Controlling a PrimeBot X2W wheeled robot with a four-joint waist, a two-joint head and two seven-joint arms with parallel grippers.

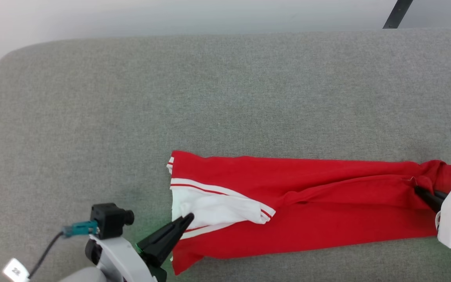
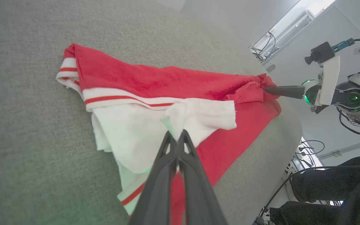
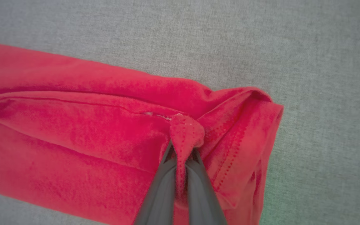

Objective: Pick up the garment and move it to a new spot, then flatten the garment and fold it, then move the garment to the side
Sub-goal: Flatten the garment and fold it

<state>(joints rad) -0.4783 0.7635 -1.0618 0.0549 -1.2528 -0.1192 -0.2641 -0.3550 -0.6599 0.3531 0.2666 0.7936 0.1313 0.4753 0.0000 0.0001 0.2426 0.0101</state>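
Note:
The garment [image 1: 307, 184], red with a white sleeve panel and striped trim, lies folded into a long band across the near part of the grey surface [image 1: 210, 98]. My left gripper [image 1: 189, 217] is at the band's left end, shut on a pinch of the white sleeve; the left wrist view shows the garment [image 2: 155, 81] with white cloth gathered at the left gripper [image 2: 176, 135]. My right gripper [image 1: 417, 189] is at the band's right end, shut on a fold of the red hem. In the right wrist view the garment [image 3: 73, 131] has a red tuck squeezed in the right gripper [image 3: 182, 147].
The grey surface has a rounded far-left corner [image 1: 10, 58], with a pale wall beyond it. A dark bar [image 1: 397, 13] slants at the top right. In the left wrist view, cables [image 2: 308, 147] and dark shapes lie past the surface's edge.

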